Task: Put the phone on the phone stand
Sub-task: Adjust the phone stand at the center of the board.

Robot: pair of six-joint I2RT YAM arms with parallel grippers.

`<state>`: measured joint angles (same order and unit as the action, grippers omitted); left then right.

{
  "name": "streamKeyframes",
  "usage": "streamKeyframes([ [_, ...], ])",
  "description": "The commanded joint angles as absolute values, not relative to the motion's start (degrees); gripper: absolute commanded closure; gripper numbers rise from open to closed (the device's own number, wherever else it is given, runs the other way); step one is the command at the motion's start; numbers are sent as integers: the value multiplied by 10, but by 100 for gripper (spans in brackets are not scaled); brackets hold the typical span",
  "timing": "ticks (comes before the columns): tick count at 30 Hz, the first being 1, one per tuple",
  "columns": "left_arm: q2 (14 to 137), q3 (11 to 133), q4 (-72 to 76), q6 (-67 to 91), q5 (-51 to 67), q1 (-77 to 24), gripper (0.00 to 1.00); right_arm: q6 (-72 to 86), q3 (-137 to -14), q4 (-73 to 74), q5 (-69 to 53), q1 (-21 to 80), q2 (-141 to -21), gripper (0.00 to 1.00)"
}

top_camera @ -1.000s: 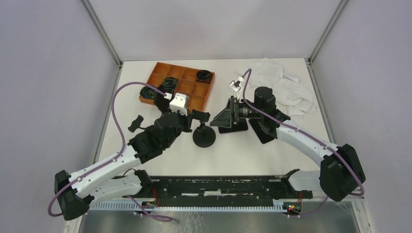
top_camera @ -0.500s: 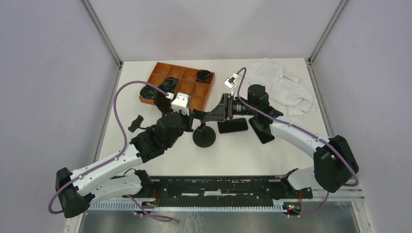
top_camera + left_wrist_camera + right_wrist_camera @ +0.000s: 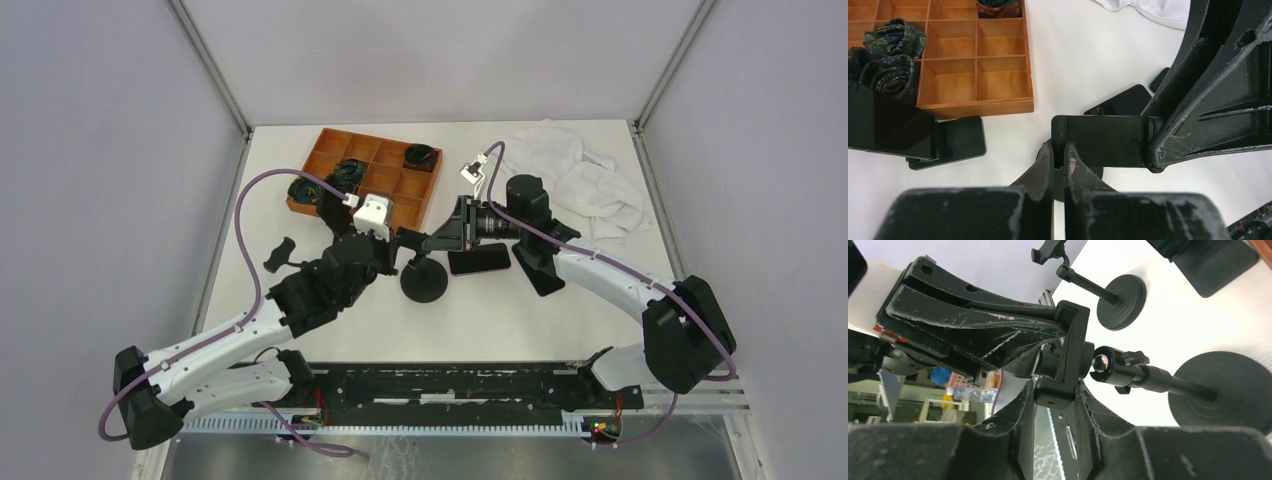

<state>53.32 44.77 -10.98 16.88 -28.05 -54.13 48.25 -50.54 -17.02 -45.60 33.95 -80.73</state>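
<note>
The black phone stand [image 3: 424, 283] has a round base, a stem [image 3: 1153, 379] and a clamp head. My left gripper [image 3: 400, 240] [image 3: 1058, 150] is shut on a thin plate of that clamp head. Opposite it, my right gripper [image 3: 437, 241] [image 3: 1057, 395] has its fingers pressed on both sides of the clamp's bracket [image 3: 1064, 360]. The phone [image 3: 478, 262] [image 3: 1125, 101], a dark slab, lies flat on the table just right of the stand, under the right wrist, with neither gripper on it.
An orange divided tray [image 3: 385, 160] with rolled ties sits at the back left, a white cloth [image 3: 590, 180] at the back right. A second round-base stand [image 3: 282, 253] [image 3: 1120, 300] is at the left. A dark slab [image 3: 883, 125] leans on a black wedge [image 3: 955, 142].
My right gripper has moved slightly left at the stand's clamp head and closed its fingers on the bracket. The left gripper has kept its grip and barely moved.
</note>
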Motion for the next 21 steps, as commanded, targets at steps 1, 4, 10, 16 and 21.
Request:
streamKeyframes([
  [1, 504, 428, -73, 152, -256, -548, 98, 375, -518, -136, -425, 343, -799, 81],
  [4, 487, 401, -50, 149, -251, -549, 98, 321, -519, -108, -413, 342, -801, 82],
  [10, 481, 395, -46, 146, -250, -549, 98, 209, -552, -49, -371, 342, -802, 80],
  [16, 484, 407, -63, 157, -253, -548, 98, 128, -577, -24, -379, 342, -798, 59],
  [21, 486, 426, -83, 166, -256, -548, 97, 65, -617, 16, -438, 339, -790, 12],
])
